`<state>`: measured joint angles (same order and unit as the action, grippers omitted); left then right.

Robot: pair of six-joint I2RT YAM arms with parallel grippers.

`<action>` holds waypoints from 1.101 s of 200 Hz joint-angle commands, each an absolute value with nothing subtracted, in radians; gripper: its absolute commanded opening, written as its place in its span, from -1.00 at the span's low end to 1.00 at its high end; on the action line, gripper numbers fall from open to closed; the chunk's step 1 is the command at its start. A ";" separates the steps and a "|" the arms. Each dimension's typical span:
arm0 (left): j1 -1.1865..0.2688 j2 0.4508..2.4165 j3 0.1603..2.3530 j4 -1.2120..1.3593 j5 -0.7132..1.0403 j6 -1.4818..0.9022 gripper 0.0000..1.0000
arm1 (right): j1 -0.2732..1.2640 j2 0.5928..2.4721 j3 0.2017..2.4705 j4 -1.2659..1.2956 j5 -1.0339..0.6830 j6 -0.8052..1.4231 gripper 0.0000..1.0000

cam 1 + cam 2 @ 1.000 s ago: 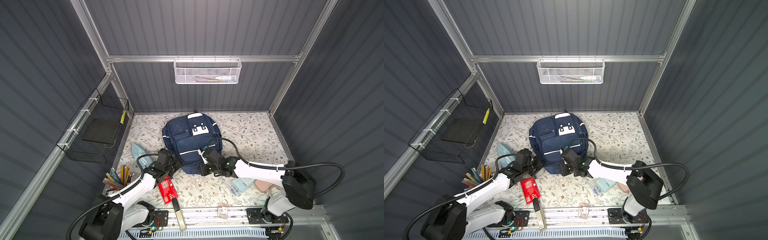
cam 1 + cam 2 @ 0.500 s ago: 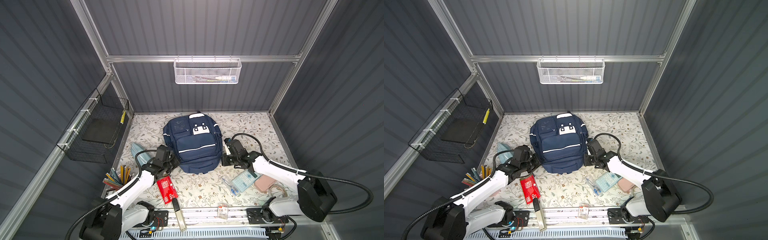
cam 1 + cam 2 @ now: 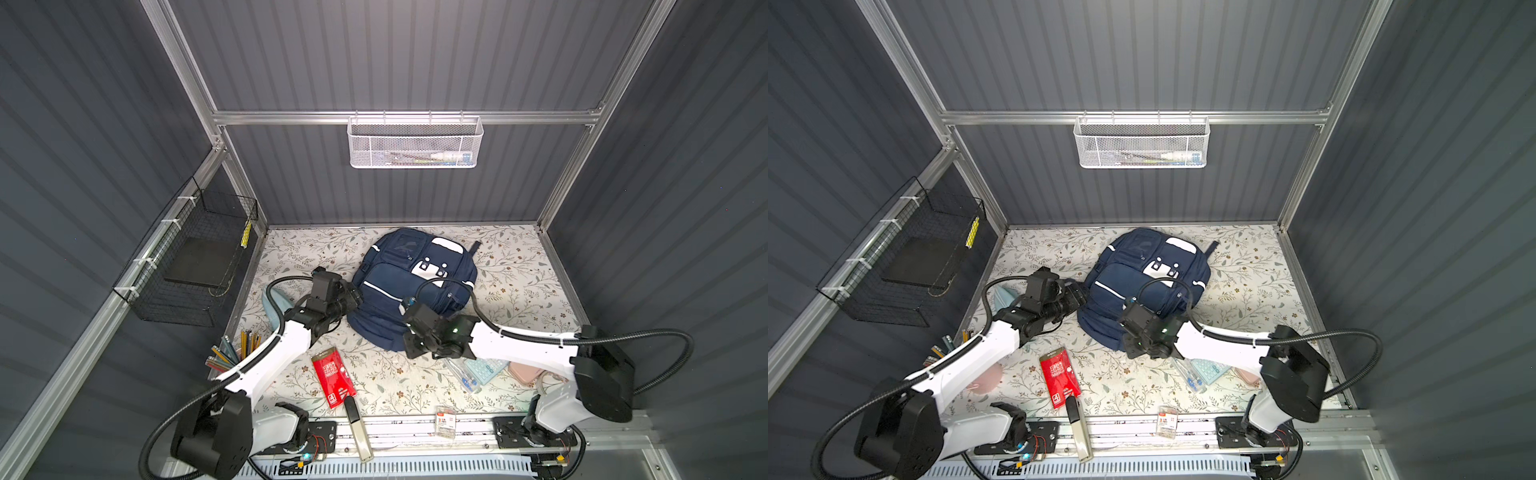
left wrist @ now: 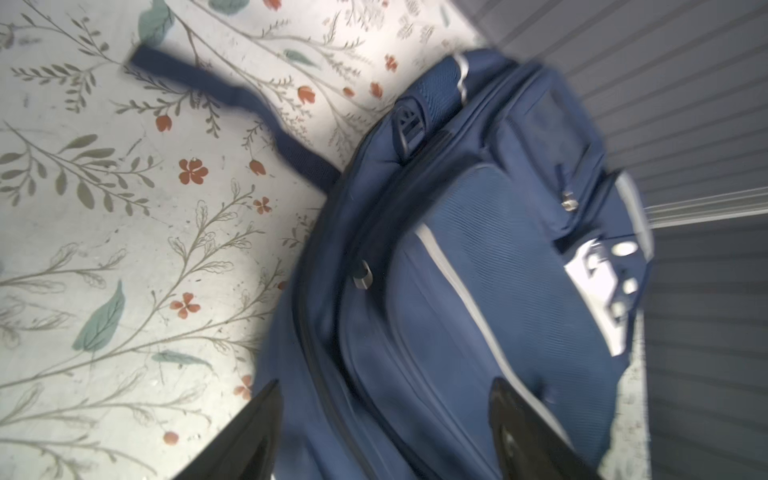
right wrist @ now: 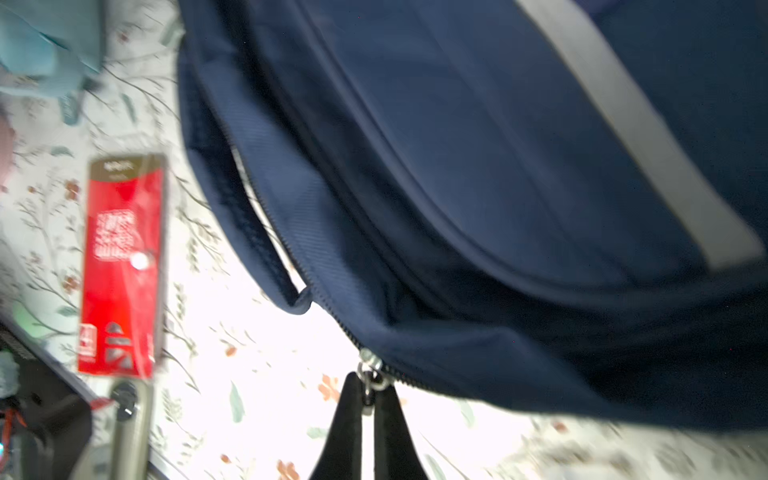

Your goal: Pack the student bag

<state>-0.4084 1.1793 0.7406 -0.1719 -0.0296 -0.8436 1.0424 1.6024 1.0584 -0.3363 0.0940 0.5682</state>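
Note:
The student bag (image 3: 411,286) (image 3: 1142,282), a navy backpack with white stripes, lies front side up on the floral mat in both top views. My left gripper (image 3: 353,297) (image 4: 382,399) stands open at the bag's left side. The bag's fabric (image 4: 457,270) lies under its spread fingers, which hold nothing. My right gripper (image 3: 410,350) (image 5: 368,388) is at the bag's near edge, shut on a metal zipper pull (image 5: 370,374). The zip line behind the pull looks parted.
A red card pack (image 3: 333,378) and a grey stapler (image 3: 357,428) lie near the front. A teal calculator (image 3: 486,368), a pink case (image 3: 530,372), a light-blue pouch (image 3: 272,303) and pencils (image 3: 237,349) lie around. Wire baskets hang on the left wall (image 3: 195,257) and the back wall (image 3: 415,143).
My left gripper has opened beside the bag. My right gripper, at the bag's right side half a second ago, is now at its near edge. The bag has turned a good way.

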 commanded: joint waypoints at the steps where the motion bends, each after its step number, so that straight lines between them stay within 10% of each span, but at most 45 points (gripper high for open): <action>1: -0.427 1.096 0.654 -0.205 0.021 -0.922 0.62 | 1.053 1.677 1.168 -0.233 0.037 0.557 -1.00; 75: -0.475 1.269 0.614 0.062 0.084 -1.033 0.59 | 1.113 1.788 1.231 -0.179 -0.016 0.544 -1.00; 91: -0.480 1.320 0.641 0.087 0.102 -1.026 -0.02 | 1.115 1.778 1.200 -0.167 -0.014 0.556 -1.00; 105: -0.480 1.339 0.640 0.105 0.121 -1.027 -0.99 | 1.108 1.761 1.171 -0.184 0.018 0.570 -1.00; 220: -0.391 1.137 0.712 -0.148 0.098 -0.900 -1.00 | 0.665 1.275 0.631 -0.365 0.283 0.616 -1.00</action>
